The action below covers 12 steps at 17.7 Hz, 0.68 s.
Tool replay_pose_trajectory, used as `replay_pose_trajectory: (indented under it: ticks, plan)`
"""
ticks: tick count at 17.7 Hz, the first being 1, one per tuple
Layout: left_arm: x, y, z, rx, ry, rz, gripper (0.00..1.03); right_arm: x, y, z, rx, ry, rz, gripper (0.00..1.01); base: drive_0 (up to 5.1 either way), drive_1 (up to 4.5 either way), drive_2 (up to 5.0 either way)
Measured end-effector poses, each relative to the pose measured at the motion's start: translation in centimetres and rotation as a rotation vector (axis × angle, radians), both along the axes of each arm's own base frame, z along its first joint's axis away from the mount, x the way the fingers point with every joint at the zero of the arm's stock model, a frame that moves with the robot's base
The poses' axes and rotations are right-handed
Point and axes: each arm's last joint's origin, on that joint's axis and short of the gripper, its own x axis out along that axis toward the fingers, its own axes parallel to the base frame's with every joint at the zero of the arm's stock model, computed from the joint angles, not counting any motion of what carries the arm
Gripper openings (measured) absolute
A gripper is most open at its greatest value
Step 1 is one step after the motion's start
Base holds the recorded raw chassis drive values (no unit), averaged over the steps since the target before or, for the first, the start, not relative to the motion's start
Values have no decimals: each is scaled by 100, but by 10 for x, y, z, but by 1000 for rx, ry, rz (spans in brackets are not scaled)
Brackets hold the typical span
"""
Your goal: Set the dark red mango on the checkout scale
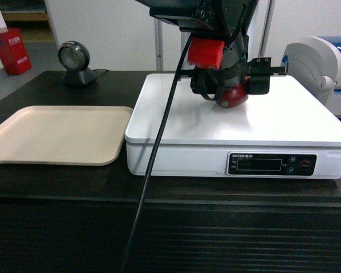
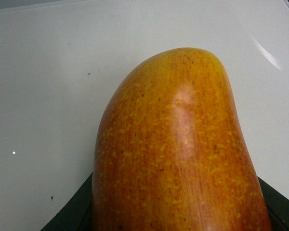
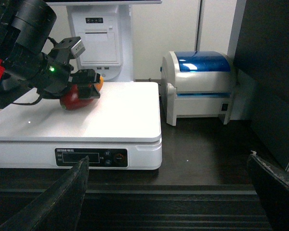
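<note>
Mango: one dark red mango (image 1: 234, 95), oval, glossy; deep red in the head view, orange-yellow and finely speckled with a soft highlight in the left wrist view (image 2: 178, 154); resting low on the scale top, toward its far edge, near the middle.
Left gripper: black left gripper (image 1: 232, 79), partly open around the mango and opening; red block on the wrist above, black cable hanging down across the scale's front left part to the counter front.
Right gripper: two dark finger edges of the right gripper (image 3: 168, 192) at the bottom corners of its own view, wide apart, holding nothing, well short of the scale.
Scale: one scale (image 1: 284, 122), large, square, smooth white flat top with rounded corners; black display strip with buttons on the front face; on the counter right of the middle.
Counter: black checkout counter (image 1: 57, 182), faint wood grain on top, horizontally ribbed dark front panel.
Tray: one beige tray (image 1: 57, 133), flat, matte, rounded corners, on the counter's left part just beside the scale.
Scanner: one round grey scanner (image 1: 75, 62) on a stand at the counter's far left edge.
Printer: one white label printer (image 3: 200, 86) with translucent blue lid, by the scale's right edge.
Behind: white terminal (image 3: 97, 38) past the scale's far edge; red box (image 1: 10, 50) on the floor far left.
</note>
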Motion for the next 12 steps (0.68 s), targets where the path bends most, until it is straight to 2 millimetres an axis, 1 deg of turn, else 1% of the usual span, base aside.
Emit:
replay_pose_trajectory:
  ticks: [1, 2, 4, 5, 6, 7, 9, 12]
  plan:
    - [0, 0, 0, 0, 0, 0, 59, 0, 0, 0, 0, 0, 0, 98, 0, 0, 0]
    - [0, 0, 0, -2, 1, 2, 63, 0, 0, 0, 0, 0, 0, 98, 0, 0, 0]
    - [0, 0, 0, -4, -2, 2, 82, 0, 0, 0, 0, 0, 0, 98, 0, 0, 0]
    - [0, 0, 0, -5, -2, 2, 93, 0, 0, 0, 0, 0, 0, 98, 0, 0, 0]
    - [0, 0, 0, -4, -2, 2, 100, 0, 0, 0, 0, 0, 0, 98, 0, 0, 0]
    - [0, 0, 1, 0, 5, 2, 97, 0, 0, 0, 0, 0, 0, 98, 0, 0, 0]
    - [1, -1, 2, -6, -12, 1, 98, 0, 0, 0, 0, 0, 0, 98, 0, 0, 0]
    - [-5, 1, 10, -3, -108, -37, 98, 0, 0, 0, 0, 0, 0, 98, 0, 0, 0]
